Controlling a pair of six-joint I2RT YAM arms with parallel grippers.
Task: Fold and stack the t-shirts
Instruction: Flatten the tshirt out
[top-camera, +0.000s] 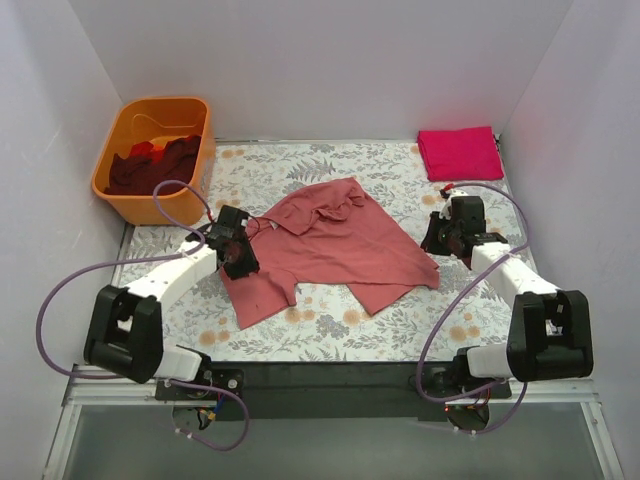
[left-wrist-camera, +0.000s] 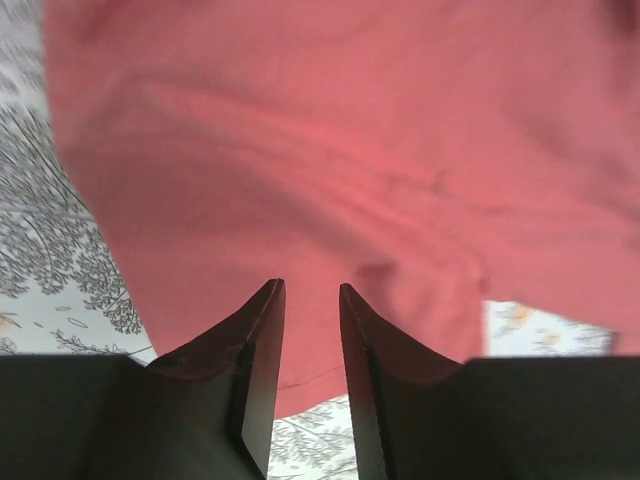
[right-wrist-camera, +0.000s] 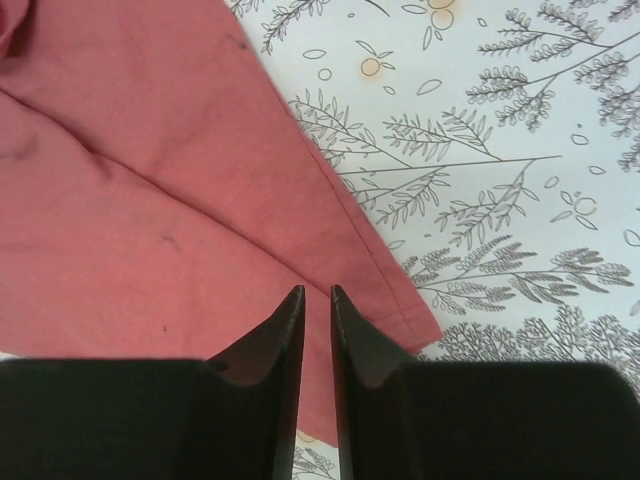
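Note:
A dusty salmon-pink t-shirt (top-camera: 330, 240) lies spread and rumpled on the middle of the table. A folded bright magenta t-shirt (top-camera: 459, 152) lies at the back right. Dark maroon and red t-shirts (top-camera: 155, 165) are heaped in the tub. My left gripper (top-camera: 238, 256) hovers over the salmon shirt's left part (left-wrist-camera: 330, 170), jaws a little apart and empty. My right gripper (top-camera: 441, 240) is just above the shirt's right hem corner (right-wrist-camera: 400, 300), jaws nearly together with a thin slit and nothing between them.
An orange plastic tub (top-camera: 115, 160) stands at the back left. The floral table cover (top-camera: 330, 325) lies under everything. White walls close in the left, back and right. A dark rail (top-camera: 320, 375) with both arm bases runs along the near edge.

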